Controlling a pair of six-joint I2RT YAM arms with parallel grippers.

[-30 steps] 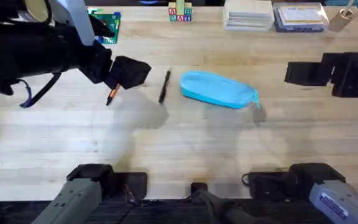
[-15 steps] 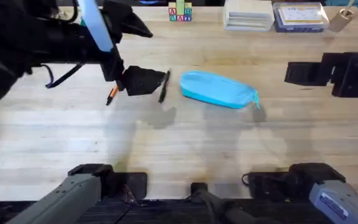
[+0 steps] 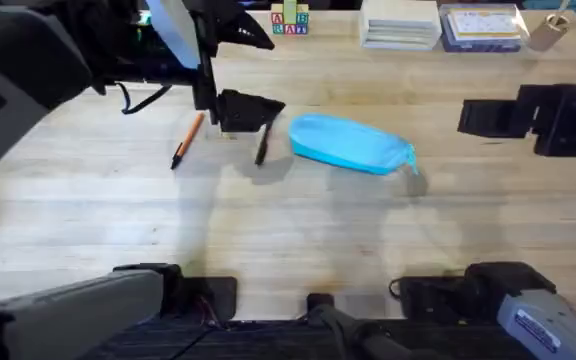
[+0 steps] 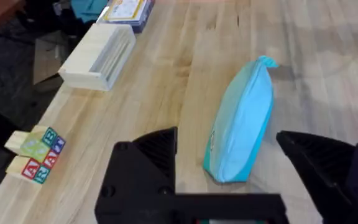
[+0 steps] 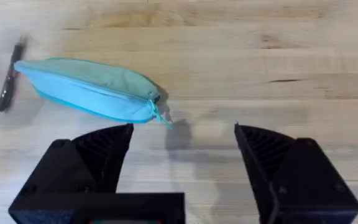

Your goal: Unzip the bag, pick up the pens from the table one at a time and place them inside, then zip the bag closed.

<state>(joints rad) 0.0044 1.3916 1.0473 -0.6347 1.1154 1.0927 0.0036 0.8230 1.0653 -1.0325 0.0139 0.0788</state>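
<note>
The pale plank-grained bench (image 3: 298, 230) carried a few bystanders along its far edge: lettered blocks (image 3: 289, 20) and a stack of white boxes (image 3: 399, 23).

The left gripper (image 3: 251, 111) hung with its jaws spread and nothing between them, high above the table, near the black pen (image 3: 263, 141) and close beside the near end of the bag (image 3: 351, 143). In the left wrist view the spread left gripper framed that blunt end, with the bag running straight away from it. The bag lay closed, its long axis slightly slanted across the bench, one end toward the left gripper and the tapered, zipper-pull end toward the right arm. The orange pen (image 3: 186, 139) lay a little farther out on the left gripper's other side, apart from the black one.

The right gripper (image 5: 182, 155) was also spread and empty, held off to the right. In the right wrist view the zipper pull (image 5: 158, 112) at the bag's tapered end lay just ahead of it.

By my reading, unzipping came first. The left gripper was nearer the blunt end to pin it, while the right faced the pull and the line of the zipper.
</note>
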